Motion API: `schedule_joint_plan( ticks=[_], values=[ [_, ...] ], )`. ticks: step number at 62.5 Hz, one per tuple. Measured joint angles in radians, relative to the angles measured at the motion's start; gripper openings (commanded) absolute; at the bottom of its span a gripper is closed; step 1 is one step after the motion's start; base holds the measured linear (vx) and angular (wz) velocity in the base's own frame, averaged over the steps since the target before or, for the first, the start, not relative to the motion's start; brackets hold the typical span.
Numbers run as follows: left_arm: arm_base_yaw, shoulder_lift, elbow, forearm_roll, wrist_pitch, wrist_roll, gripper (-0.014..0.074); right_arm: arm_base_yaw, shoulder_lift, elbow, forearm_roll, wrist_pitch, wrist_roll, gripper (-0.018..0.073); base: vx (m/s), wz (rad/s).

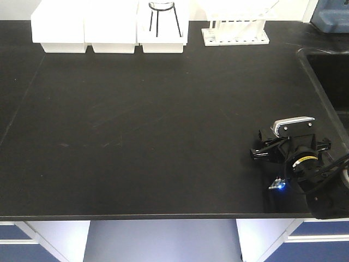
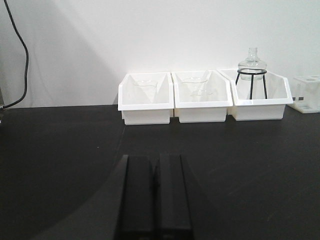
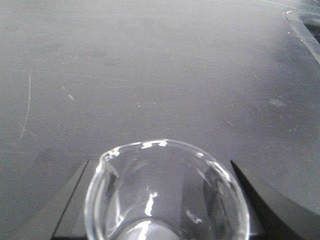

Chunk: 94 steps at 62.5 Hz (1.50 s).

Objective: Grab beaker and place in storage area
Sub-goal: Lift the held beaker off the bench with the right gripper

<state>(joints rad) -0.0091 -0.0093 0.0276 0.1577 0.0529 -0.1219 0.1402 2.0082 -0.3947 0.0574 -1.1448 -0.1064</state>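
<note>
A black counter is seen, with white bins along its rear edge. The fingers of the left end effector are pressed together. The clear glass beaker is pinched by the right end effector, over the counter beside the sink.

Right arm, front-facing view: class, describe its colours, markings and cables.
The right arm is black, with a silver-grey plate on top, a yellow band around its wrist, a small blue light and black cables trailing off it.
</note>
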Motion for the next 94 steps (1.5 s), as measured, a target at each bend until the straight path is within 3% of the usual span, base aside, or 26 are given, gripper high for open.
schedule_joint_plan(
  ticks=[12,27,48,74,94],
  values=[
    [0.0,0.0,0.0,0.0,0.0,0.0,-0.0006,0.0,0.0,0.0,-0.001,0.0,0.0,0.0044,0.0,0.0],
    [0.0,0.0,0.0,0.0,0.0,0.0,-0.0006,0.0,-0.005,0.034,-0.047,-0.022,0.0,0.0051,0.0,0.0],
    [0.0,0.0,0.0,0.0,0.0,0.0,-0.0006,0.0,-0.115,0.121,-0.233,0.005,0.0,0.0056,0.0,0.0],
    [0.0,0.0,0.0,0.0,0.0,0.0,-0.0006,0.0,-0.312,0.13,-0.264,0.014,0.082,0.0064,0.0,0.0],
    [0.0,0.0,0.0,0.0,0.0,0.0,-0.0006,0.0,-0.54,0.13,-0.268,0.242,0.106,0.0066,0.0,0.0]
  ],
)
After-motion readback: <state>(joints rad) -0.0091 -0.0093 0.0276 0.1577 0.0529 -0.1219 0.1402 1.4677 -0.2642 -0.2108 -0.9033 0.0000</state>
